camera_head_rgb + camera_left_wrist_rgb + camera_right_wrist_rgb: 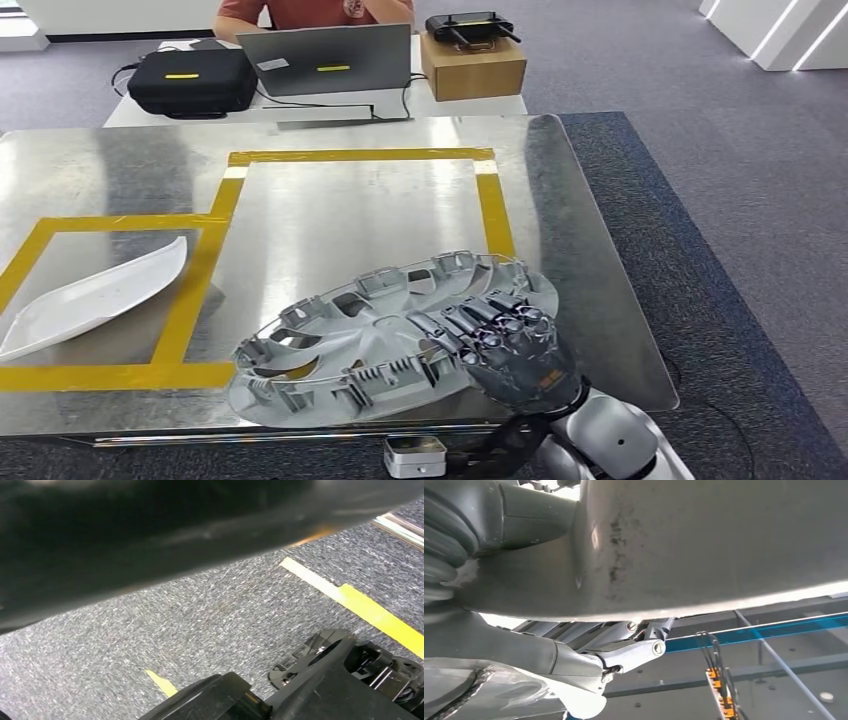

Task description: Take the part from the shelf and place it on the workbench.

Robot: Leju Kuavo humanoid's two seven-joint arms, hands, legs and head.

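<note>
From the head view we see the right hand [512, 352] holding the grey part [385, 335] by its right end, fingers on top. The part lies low over the near edge of the workbench [330, 215], its long axis running left from the hand and across the yellow tape [190, 295]; whether it already rests we cannot tell. In the right wrist view the part's smooth underside [704, 545] sits against the thumb. Of the left hand's state we cannot tell
</note>
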